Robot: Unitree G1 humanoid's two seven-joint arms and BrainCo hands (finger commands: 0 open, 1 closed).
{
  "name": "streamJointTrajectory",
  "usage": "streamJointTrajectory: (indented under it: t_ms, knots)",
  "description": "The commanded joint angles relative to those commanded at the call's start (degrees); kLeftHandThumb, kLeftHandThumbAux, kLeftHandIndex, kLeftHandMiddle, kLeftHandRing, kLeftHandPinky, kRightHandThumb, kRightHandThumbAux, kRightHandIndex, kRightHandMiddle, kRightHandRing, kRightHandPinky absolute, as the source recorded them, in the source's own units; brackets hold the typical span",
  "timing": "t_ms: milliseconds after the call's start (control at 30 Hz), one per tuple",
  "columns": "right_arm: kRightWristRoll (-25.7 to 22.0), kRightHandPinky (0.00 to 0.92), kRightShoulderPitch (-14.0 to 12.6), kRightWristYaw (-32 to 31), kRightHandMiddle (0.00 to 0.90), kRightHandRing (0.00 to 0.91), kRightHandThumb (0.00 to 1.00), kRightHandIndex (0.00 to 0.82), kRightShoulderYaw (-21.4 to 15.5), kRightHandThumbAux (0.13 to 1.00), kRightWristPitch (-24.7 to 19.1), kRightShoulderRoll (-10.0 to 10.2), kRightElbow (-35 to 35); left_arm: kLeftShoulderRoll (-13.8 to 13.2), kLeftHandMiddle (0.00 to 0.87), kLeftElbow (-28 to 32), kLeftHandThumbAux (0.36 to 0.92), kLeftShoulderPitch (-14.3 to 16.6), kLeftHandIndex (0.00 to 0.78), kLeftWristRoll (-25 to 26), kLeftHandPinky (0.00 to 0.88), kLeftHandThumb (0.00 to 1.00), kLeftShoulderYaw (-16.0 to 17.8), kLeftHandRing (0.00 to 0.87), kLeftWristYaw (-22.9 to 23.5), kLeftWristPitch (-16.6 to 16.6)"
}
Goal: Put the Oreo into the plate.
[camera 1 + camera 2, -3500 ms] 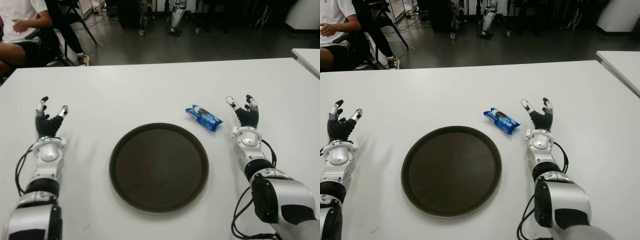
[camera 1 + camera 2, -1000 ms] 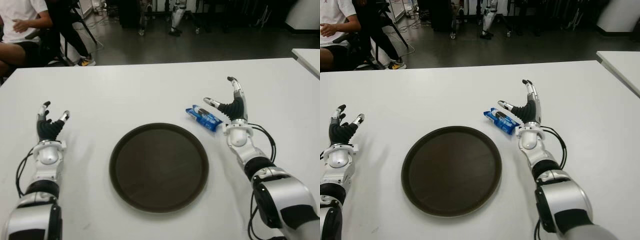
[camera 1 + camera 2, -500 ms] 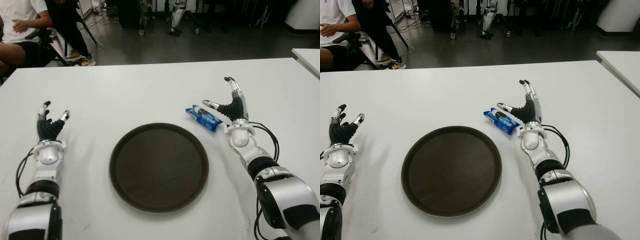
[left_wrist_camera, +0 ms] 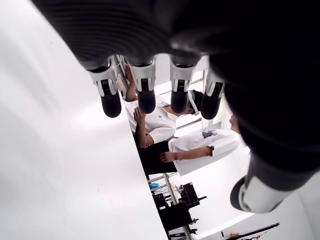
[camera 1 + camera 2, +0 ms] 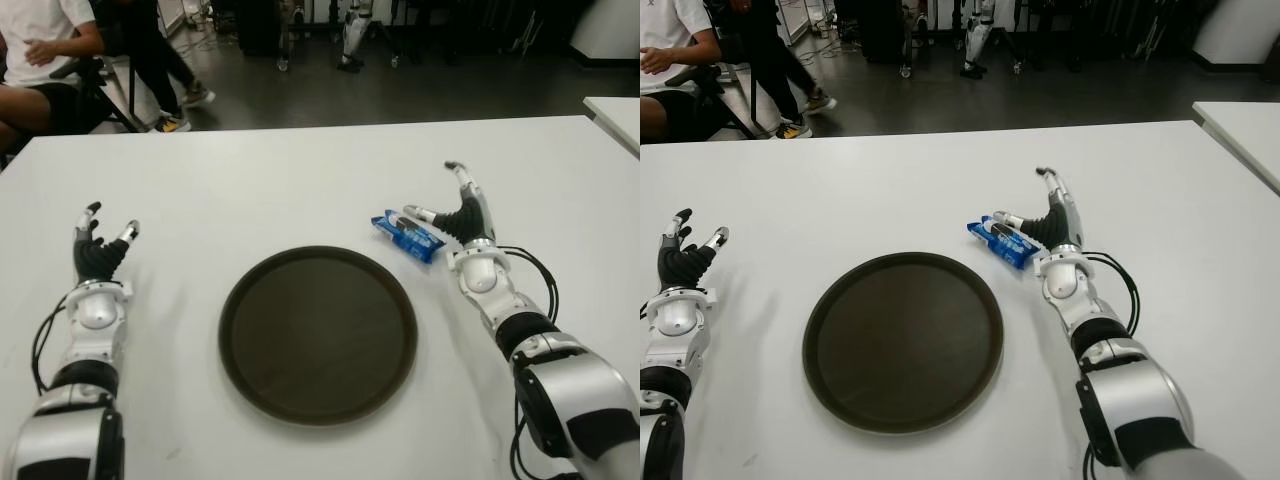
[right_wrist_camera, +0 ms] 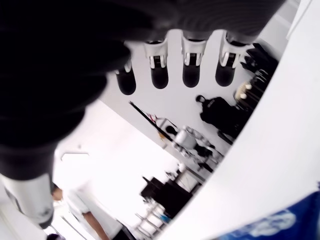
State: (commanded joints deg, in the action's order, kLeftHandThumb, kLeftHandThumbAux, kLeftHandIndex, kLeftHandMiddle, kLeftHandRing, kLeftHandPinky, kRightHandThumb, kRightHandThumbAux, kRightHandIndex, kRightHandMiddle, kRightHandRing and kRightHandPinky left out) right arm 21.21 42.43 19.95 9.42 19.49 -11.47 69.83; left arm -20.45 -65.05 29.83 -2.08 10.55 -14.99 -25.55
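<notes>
Left eye view: the small blue-and-white Oreo packet (image 5: 407, 236) lies diagonally on the white table (image 5: 300, 180), beside the round dark plate (image 5: 318, 333), just left of the splayed, empty right hand (image 5: 455, 212); the left hand (image 5: 100, 250) shows far off, relaxed.

The right robot hand (image 5: 462, 212) is raised on its forearm, fingers (image 6: 192, 63) spread and straight, thumb out sideways, holding nothing. The left robot hand (image 5: 98, 250) points forward with fingers (image 4: 145, 90) loosely extended, empty.
</notes>
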Motion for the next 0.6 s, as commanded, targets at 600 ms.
streamJointTrajectory:
  t_ms: [600]
  knots:
    - [6.9,0.0,0.8,-13.4,0.0,0.0,0.0,0.0,8.4,0.581,-22.7,-1.9,-10.7,0.4,0.0,0.6,0.668,-0.2,0.0,-0.5,0.0,0.0,-0.4,0.0,-0.7,-0.6]
